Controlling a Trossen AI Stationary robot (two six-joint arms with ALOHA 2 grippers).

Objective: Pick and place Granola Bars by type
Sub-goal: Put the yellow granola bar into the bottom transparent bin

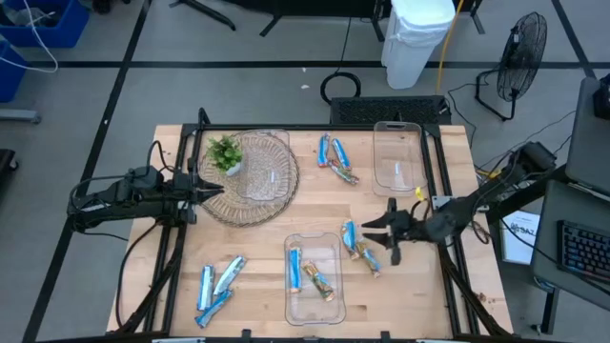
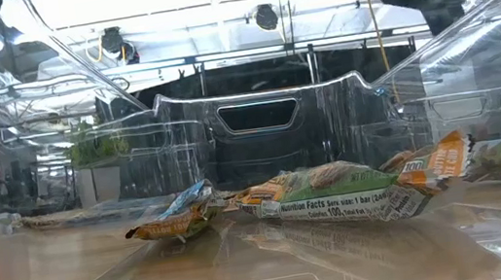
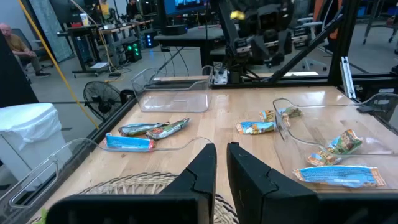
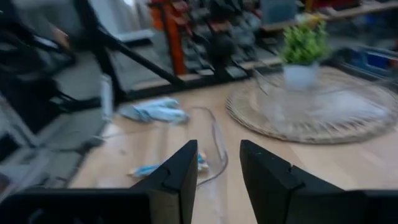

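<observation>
In the near clear bin (image 1: 313, 276) lie a blue and a tan bar. Just beyond, the right gripper (image 1: 384, 230), fingers spread and empty, hovers beside two loose granola bars (image 1: 356, 246); next it likely must descend and pinch one. The left gripper (image 1: 212, 187), fingers nearly together, waits over the wicker tray (image 1: 272, 195).

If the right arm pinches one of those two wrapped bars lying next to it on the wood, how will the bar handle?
The bars by the right hand look slim, so probably light. Their foil wrappers look glossy and crinkled, so a bar may slip or crumple. They lie flat, so rolling seems unlikely. The left hand waits over the wicker tray.
</observation>
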